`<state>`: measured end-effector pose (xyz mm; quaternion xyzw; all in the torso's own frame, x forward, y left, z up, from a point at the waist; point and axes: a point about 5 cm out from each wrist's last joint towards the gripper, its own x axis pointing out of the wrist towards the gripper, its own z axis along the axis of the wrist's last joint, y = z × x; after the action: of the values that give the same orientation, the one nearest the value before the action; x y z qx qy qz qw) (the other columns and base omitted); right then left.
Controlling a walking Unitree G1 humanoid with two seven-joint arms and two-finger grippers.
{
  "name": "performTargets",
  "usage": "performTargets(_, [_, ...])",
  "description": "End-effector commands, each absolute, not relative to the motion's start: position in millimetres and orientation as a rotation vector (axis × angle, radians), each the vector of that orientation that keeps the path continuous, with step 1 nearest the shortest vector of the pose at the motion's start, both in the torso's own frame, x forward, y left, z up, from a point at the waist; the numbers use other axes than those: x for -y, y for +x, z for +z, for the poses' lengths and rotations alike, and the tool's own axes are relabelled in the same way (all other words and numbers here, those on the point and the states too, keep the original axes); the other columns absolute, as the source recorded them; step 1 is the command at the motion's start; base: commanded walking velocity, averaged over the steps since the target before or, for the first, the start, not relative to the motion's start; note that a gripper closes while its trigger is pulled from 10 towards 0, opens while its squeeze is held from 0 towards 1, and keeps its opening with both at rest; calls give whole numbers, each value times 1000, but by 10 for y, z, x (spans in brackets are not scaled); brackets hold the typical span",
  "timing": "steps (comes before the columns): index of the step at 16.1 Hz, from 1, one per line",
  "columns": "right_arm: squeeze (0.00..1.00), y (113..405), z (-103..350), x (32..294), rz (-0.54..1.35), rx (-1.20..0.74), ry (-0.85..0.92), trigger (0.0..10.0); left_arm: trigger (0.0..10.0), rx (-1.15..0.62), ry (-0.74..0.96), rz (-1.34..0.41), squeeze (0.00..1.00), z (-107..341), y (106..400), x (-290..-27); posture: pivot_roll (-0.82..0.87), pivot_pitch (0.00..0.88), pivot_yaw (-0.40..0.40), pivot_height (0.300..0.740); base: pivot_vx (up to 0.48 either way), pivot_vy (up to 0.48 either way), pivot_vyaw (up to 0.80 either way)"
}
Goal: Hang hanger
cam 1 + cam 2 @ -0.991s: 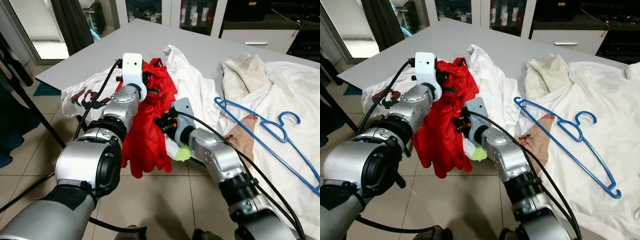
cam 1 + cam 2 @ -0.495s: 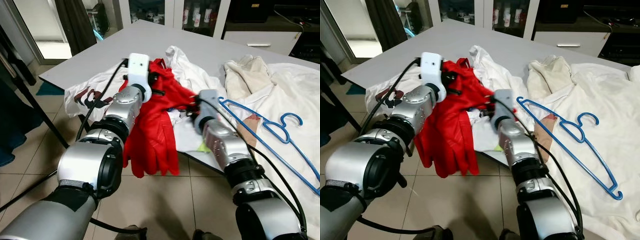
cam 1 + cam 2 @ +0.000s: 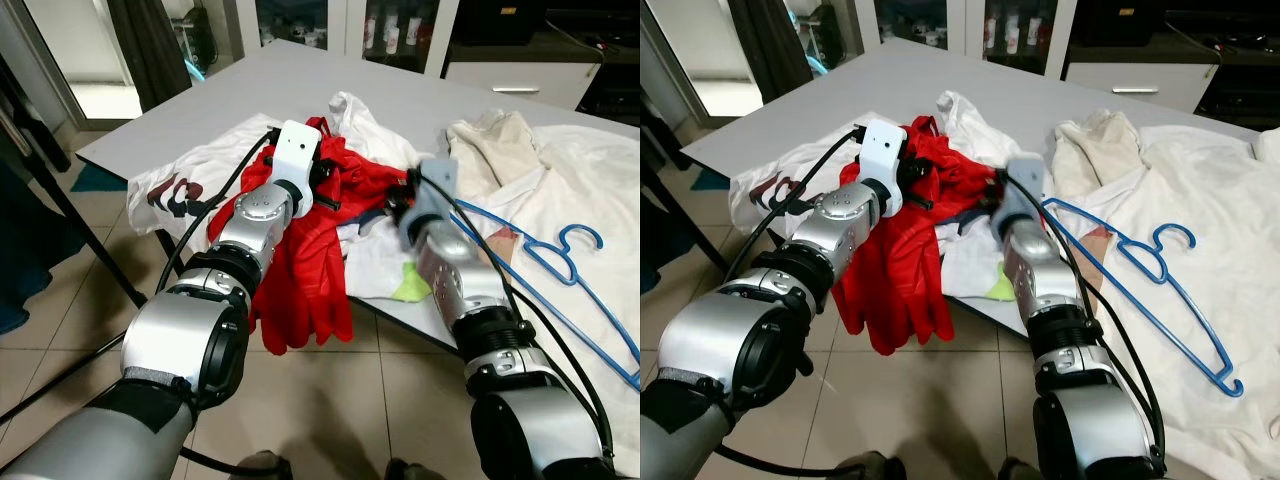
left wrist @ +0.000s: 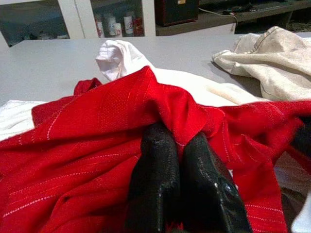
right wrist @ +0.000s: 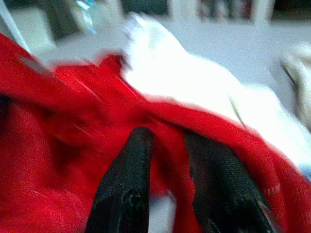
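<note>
My left gripper [image 4: 181,145] pinches the crumpled red shirt [image 3: 320,270] at the grey bench [image 3: 240,90] edge; my right gripper [image 5: 167,145], parted, reaches into it. Next: fetch the blue wire hanger [image 3: 545,265] lying on white laundry.

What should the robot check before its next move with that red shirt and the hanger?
1. Left gripper shut on the red shirt: ok.
2. Right gripper gripping the shirt: not ok, fingers apart, cloth between them.
3. Blue hanger free to pick up: ok, lying on white cloth, nothing on top.
4. Shirt clear of the table: not ok, it droops over the edge.
5. Shirt's neck opening found: cannot tell.
</note>
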<state>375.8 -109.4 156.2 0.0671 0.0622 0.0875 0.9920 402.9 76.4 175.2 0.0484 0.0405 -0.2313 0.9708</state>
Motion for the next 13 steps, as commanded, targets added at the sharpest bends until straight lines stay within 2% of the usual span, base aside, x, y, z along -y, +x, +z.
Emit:
performTargets(1, [0,3742,1631,1090,219,-110,144,10000,10000,-64,96,-473,0,1770,4029,-770,24,0,42,740,0,0,0])
performTargets(3, [0,3667,1640,1120,306,-112,181,10000,10000,-66,90,-470,0,1766,4029,-777,17,0,45,740,0,0,0])
performTargets(4, [0,3573,1617,1065,434,-134,215,10000,10000,-70,81,-463,0,1762,4031,-784,8,0,49,740,0,0,0])
performTargets(6, [0,3505,1583,993,524,-161,241,10000,10000,-72,76,-462,0,1760,4031,-780,5,0,51,740,0,0,0])
performTargets(9, [0,3353,1479,726,690,-263,290,10000,10000,-68,36,-465,0,1781,4033,-762,4,0,52,740,0,0,0])
performTargets(13, [0,3240,1519,482,844,-308,349,10000,10000,-69,30,-466,0,1778,4034,-774,24,0,46,740,0,0,0])
